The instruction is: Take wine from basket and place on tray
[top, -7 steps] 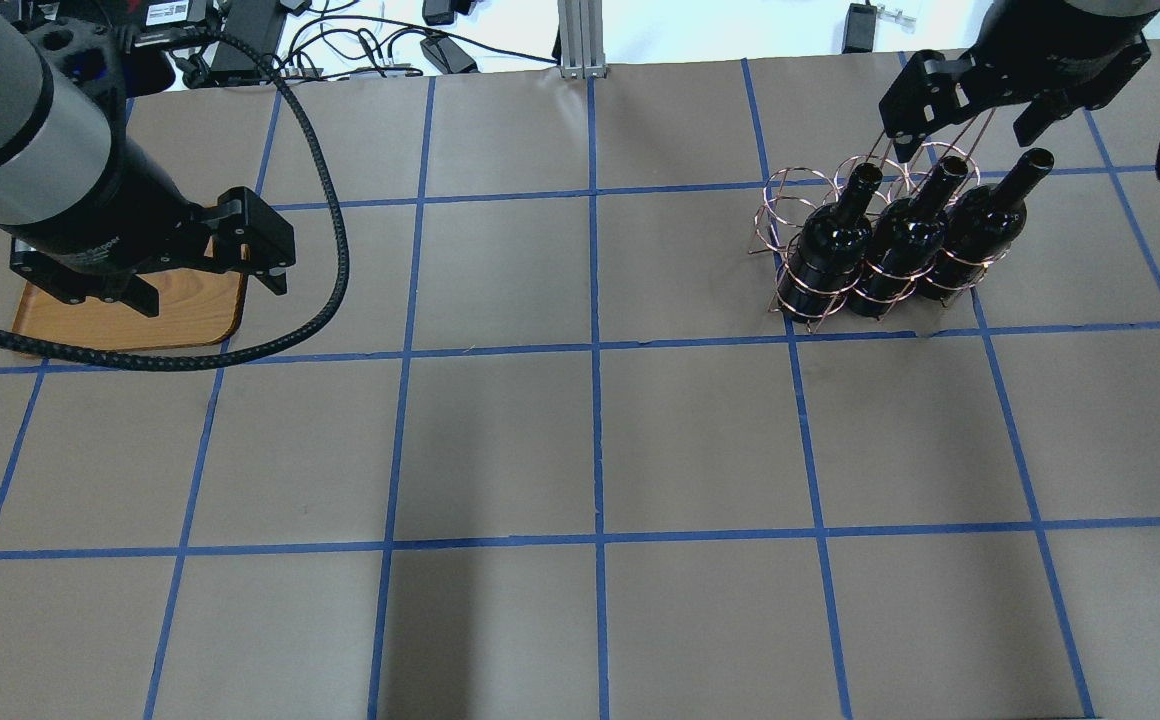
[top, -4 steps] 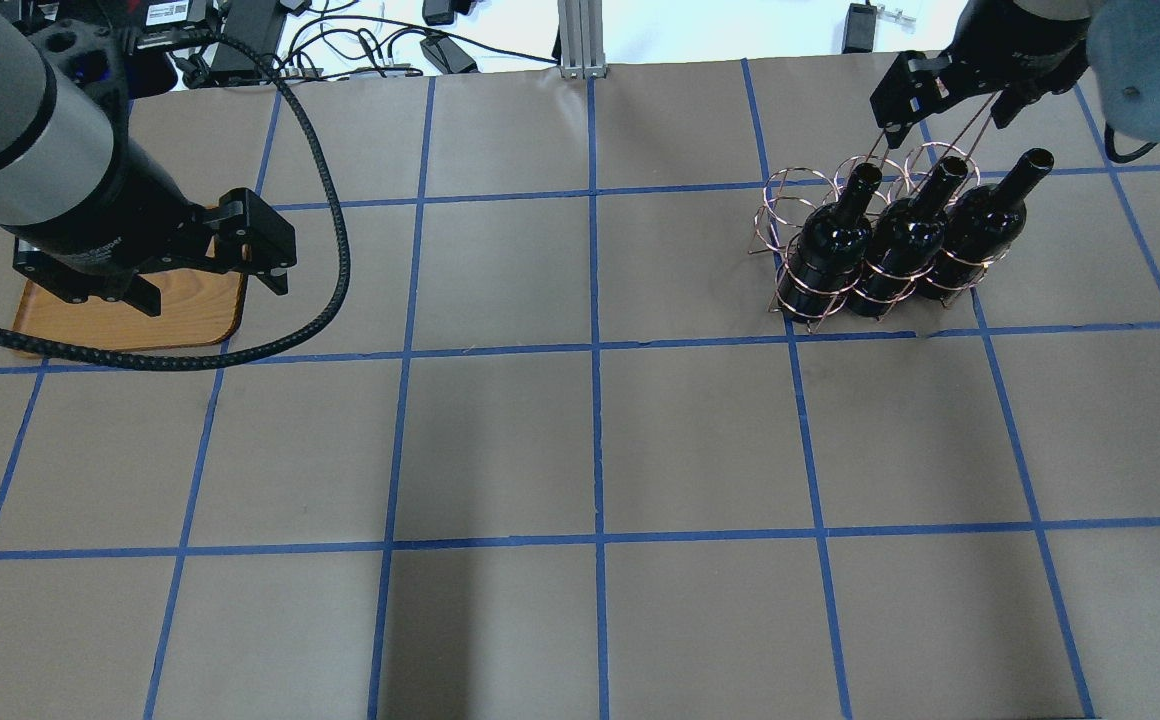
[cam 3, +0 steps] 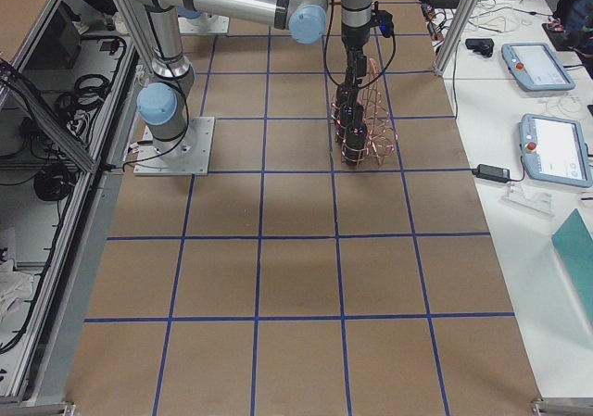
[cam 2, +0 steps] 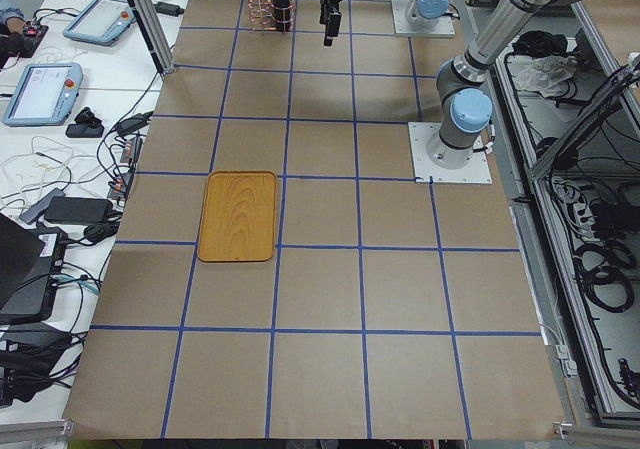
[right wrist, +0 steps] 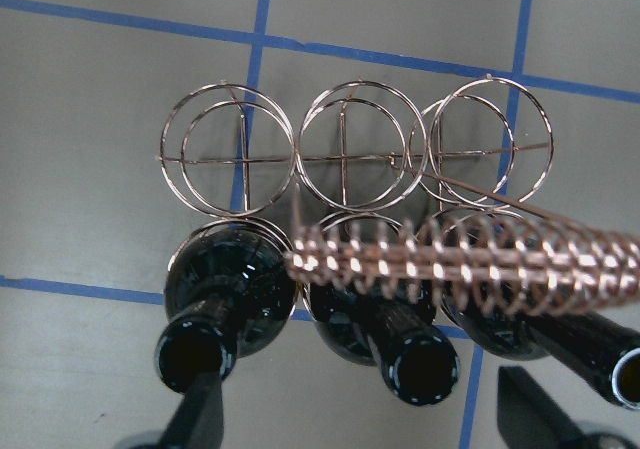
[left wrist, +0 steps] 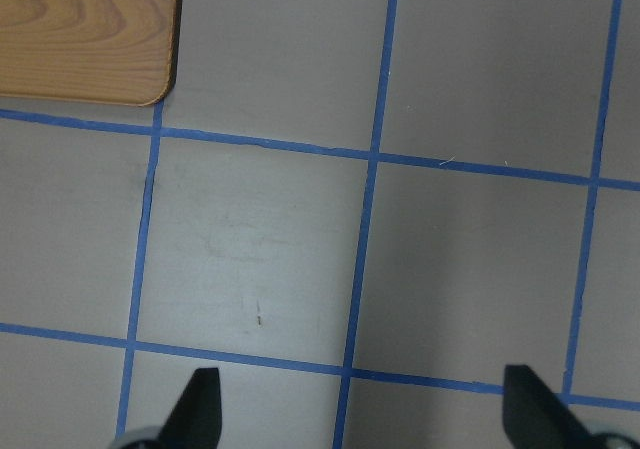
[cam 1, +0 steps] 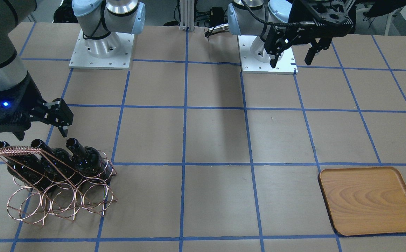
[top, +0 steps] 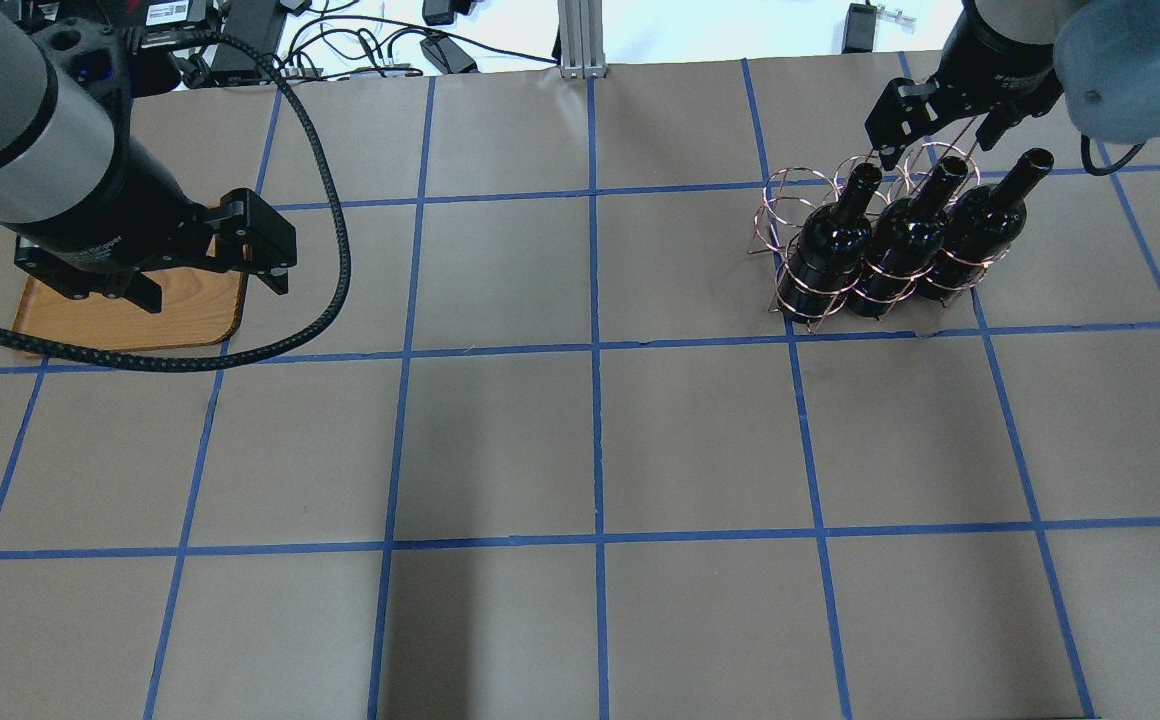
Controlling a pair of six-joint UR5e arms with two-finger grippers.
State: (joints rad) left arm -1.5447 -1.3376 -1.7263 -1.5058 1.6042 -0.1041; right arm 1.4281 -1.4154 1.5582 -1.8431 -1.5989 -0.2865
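Note:
Three black wine bottles stand in the copper wire basket, in the row on the robot's side; the other row of rings holds nothing. My right gripper is open above the bottle tops and the coiled handle. In the right wrist view the middle bottle's mouth lies between the fingertips. The bottles also show in the front view, below the right gripper. My left gripper is open and empty, high over bare table, away from the wooden tray.
The table is brown paper with a blue tape grid. The left arm's black cable loops beside the tray. Cables and boxes lie beyond the far edge. The arm bases stand on the robot's side.
My right gripper has shifted a little left and farther over the basket, and looks smaller in the overhead view. The left arm, bottles and basket have not moved.

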